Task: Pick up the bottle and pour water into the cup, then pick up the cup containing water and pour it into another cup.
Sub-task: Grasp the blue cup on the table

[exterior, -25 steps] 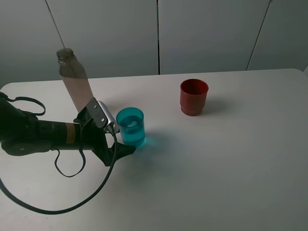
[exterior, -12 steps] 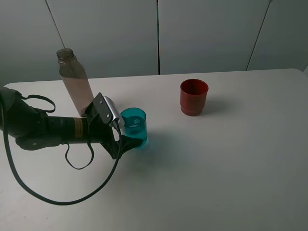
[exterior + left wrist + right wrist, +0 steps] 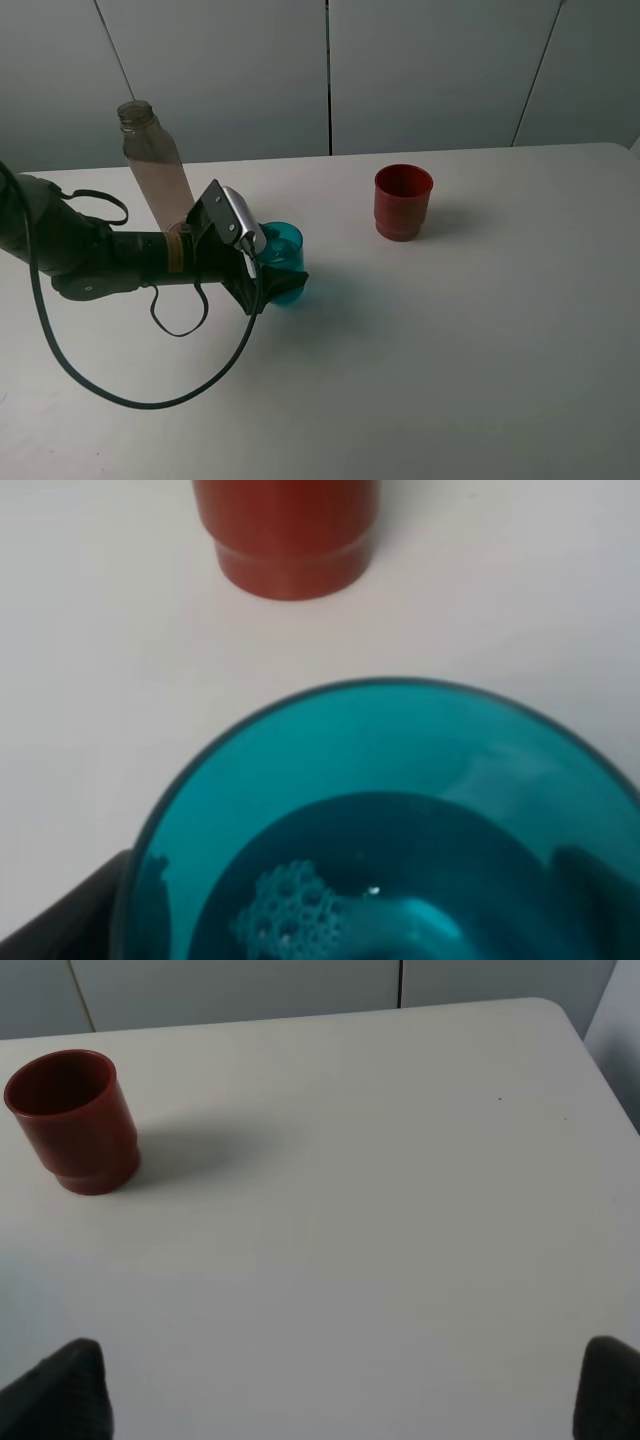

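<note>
- Exterior high view: the left gripper (image 3: 272, 272) straddles the translucent teal-blue plastic tumbler (image 3: 288, 240) on the white table (image 3: 480, 350), one jaw on each side. I cannot tell whether they press its wall. The tall clear brownish-tinted plastic bottle (image 3: 155, 160) stands upright just behind the arm. The opaque red-brown plastic cup (image 3: 403, 203) stands well apart to the right. Count: one bottle, two cups.
- Left wrist view: the tumbler holds water with a patch of bubbles. The grip should probably be firm and square, and the lift slow and level, so nothing slops.
- Right wrist view: the right gripper (image 3: 335, 1390) is spread wide and holds nothing. One red cup lies ahead of it.
</note>
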You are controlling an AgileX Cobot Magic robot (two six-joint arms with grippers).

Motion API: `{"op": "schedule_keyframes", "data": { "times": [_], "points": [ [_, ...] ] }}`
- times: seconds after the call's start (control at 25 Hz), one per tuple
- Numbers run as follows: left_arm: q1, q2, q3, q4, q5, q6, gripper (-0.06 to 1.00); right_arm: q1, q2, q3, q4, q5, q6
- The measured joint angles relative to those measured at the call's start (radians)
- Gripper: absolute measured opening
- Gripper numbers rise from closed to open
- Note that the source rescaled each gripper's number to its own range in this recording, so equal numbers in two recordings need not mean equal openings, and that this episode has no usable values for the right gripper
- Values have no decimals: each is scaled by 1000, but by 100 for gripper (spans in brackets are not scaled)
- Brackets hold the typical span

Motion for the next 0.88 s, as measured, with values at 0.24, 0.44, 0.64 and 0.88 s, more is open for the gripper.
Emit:
{"op": "schedule_keyframes", "data": {
  "times": [0.24,0.44,0.64,0.88],
  "points": [
    [0,34,-23,14,2,-2,99,0,0,0,0,0,0],
    [0,53,-41,19,-3,-4,99,0,0,0,0,0,0],
    [0,74,-43,19,-5,-4,99,0,0,0,0,0,-2],
    [0,76,-43,19,-5,1,14,0,0,0,0,0,-2]
  ]
}}
